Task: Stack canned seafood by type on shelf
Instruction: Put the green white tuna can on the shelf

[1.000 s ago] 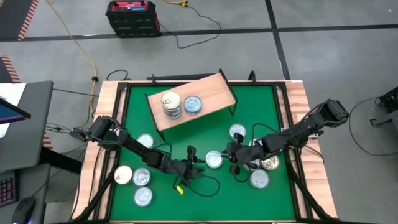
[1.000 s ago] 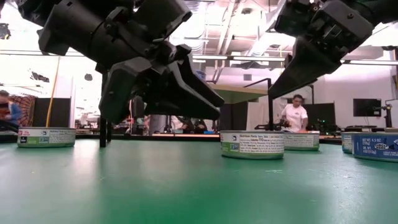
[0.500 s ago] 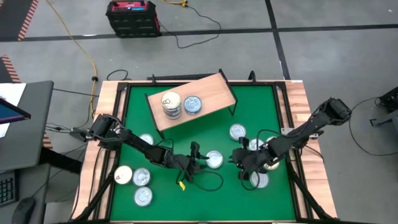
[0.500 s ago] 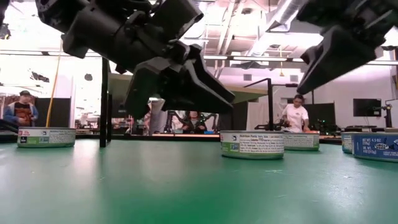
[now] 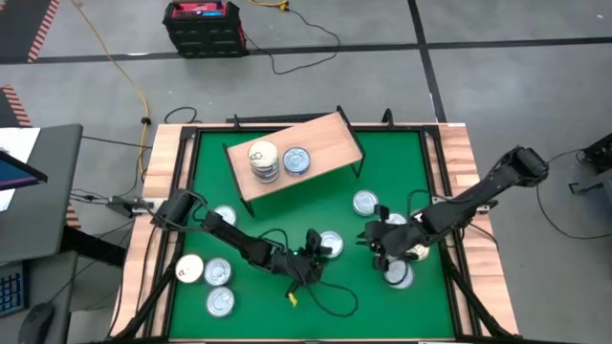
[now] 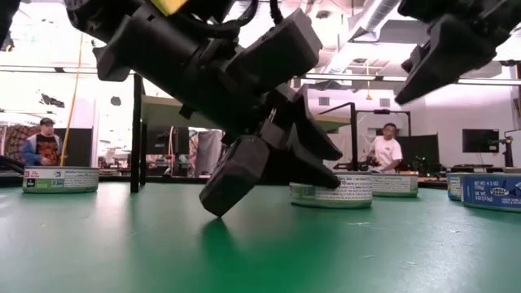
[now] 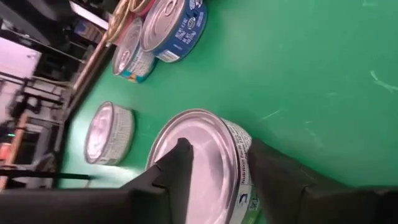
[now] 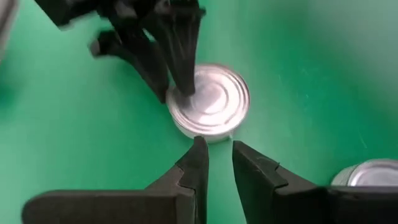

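Note:
A silver-lidded can (image 5: 332, 243) of seafood stands flat on the green table, right of the middle. My left gripper (image 5: 314, 252) is open and tipped down at it: one finger is over the lid, the other outside the side wall. Just right of the can, my right gripper (image 5: 377, 245) hovers above the table. Its fingers (image 8: 200, 163) stand a narrow gap apart, with nothing between them. The shelf (image 5: 330, 143) stands at the far middle and bears a short stack with a cream top (image 5: 263, 158) and a silver can (image 5: 296, 161). My left gripper straddles the can's rim from the table's left, slanting down. One fingertip (image 8: 183, 91) sits on the lid (image 7: 208, 155) close to the rim. The other finger (image 7: 268, 169) stands beside the labelled side wall (image 7: 241, 186); whether it touches I cannot tell. The can rests flat on the table.
Loose cans lie at the right (image 5: 365, 203) (image 5: 398, 275), one of them gold (image 5: 416, 251). More lie at the left (image 5: 225, 218) (image 5: 218, 272) (image 5: 222, 302), beside a cream-topped one (image 5: 189, 269). A black cable with a yellow tag (image 5: 292, 298) loops on the table near the left gripper.
My left gripper has gone toward the table's right edge and down onto the silver can, rolling about its own line as it went. My right gripper has drawn back from that can toward the right edge and risen a little. The can has stayed in place.

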Robot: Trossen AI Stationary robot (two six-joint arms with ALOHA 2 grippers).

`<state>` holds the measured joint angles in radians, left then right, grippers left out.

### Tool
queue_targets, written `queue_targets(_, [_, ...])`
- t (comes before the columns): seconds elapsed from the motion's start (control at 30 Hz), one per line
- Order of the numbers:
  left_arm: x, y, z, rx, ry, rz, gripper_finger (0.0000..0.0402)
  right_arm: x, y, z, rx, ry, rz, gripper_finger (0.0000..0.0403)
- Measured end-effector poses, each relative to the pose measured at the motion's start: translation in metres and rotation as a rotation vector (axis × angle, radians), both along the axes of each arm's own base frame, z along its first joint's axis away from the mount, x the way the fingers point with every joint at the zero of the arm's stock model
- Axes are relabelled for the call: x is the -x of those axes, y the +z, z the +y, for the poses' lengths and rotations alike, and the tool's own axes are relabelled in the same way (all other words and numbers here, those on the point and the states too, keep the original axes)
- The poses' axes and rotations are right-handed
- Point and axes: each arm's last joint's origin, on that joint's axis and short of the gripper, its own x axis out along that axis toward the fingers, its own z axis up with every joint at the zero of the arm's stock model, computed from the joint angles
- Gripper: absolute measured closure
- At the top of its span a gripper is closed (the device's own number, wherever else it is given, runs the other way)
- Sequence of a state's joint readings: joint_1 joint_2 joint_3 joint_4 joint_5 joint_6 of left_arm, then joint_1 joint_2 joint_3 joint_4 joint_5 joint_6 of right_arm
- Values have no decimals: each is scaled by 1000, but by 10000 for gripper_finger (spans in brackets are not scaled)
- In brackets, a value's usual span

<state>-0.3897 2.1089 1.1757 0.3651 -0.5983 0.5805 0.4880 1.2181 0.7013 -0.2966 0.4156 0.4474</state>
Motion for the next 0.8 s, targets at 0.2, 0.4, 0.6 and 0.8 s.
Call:
queue_targets(0.2, [3, -5, 0, 34, 5, 57, 372, 3, 7, 0, 11, -7, -37, 302])
queue_targets(0.4, [8, -11, 1, 90, 40, 107, 399, -8, -10, 7, 11, -11, -44, 302])
queue_targets(0.6, [16, -15, -11, 160, 53, 130, 401, -25, -38, 22, 31, 14, -77, 302])
queue_targets(0.8, [23, -1, -14, 215, 115, 113, 401, -28, -43, 28, 27, 26, -89, 301])
